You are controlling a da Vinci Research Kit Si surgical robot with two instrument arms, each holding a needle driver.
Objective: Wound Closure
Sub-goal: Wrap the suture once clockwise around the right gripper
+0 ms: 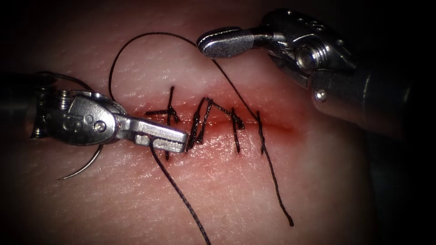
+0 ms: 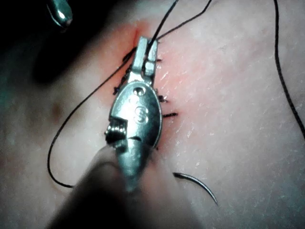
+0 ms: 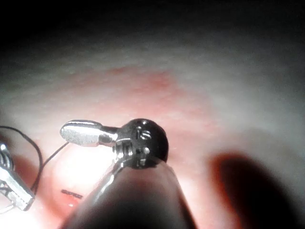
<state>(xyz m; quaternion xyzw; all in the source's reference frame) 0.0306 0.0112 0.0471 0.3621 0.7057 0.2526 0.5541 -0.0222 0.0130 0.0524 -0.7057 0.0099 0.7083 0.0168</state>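
The cut (image 1: pixel 272 126) runs across the tissue (image 1: pixel 272 190) with several dark stitches (image 1: pixel 236 129) over it. My left tool (image 1: pixel 175 139) reaches over the cut's left end, jaws shut on the thread (image 1: pixel 181 195) near a stitch; the same tool (image 2: pixel 147 47) and thread (image 2: pixel 164 24) show in the left wrist view. The curved needle (image 1: pixel 84 168) lies free on the tissue left of the cut, partly under the left tool's wrist, held by neither tool and not in the tissue; it also appears as needle (image 2: pixel 198 185). My right tool (image 1: pixel 218 44) hovers above the cut, jaws shut with nothing in them (image 3: pixel 81 132); thread passes beneath it.
A long thread loop (image 1: pixel 150 33) arcs over the tissue above the cut, and a free thread end (image 1: pixel 290 223) lies below the cut's right part. Red fluid (image 1: pixel 218 136) tints the cut's edges.
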